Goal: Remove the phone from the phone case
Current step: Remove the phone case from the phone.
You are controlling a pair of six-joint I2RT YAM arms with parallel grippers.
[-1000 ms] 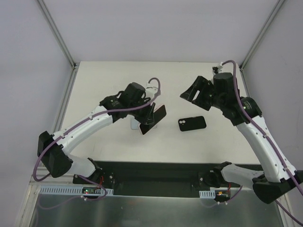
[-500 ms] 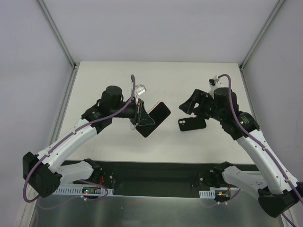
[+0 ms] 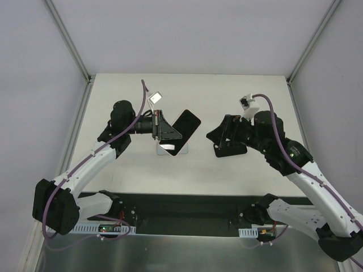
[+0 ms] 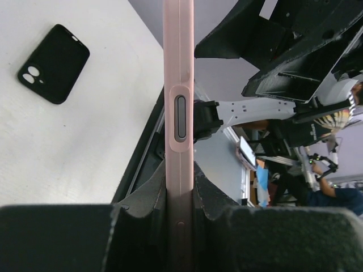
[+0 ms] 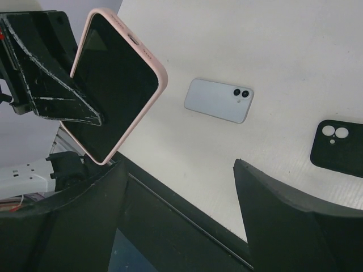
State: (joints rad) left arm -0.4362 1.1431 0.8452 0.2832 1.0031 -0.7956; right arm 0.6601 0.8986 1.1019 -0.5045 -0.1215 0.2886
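My left gripper (image 3: 170, 134) is shut on a phone in a pink case (image 3: 185, 124) and holds it tilted above the table. In the left wrist view the pink edge with its side button (image 4: 179, 85) stands upright between my fingers (image 4: 142, 209). In the right wrist view the cased phone (image 5: 116, 85) shows its dark screen at upper left. My right gripper (image 3: 224, 139) is open and empty, to the right of the phone and apart from it; its jaws (image 5: 178, 170) frame bare table.
A loose black phone case (image 5: 337, 147) lies camera holes up on the table; it also shows in the left wrist view (image 4: 54, 63), and the right gripper partly covers it from above. A light-blue phone (image 5: 218, 101) lies face down under the held phone.
My left gripper has swung the pink-cased phone up and turned it. My right arm has moved down and left toward the phone, over the black case.
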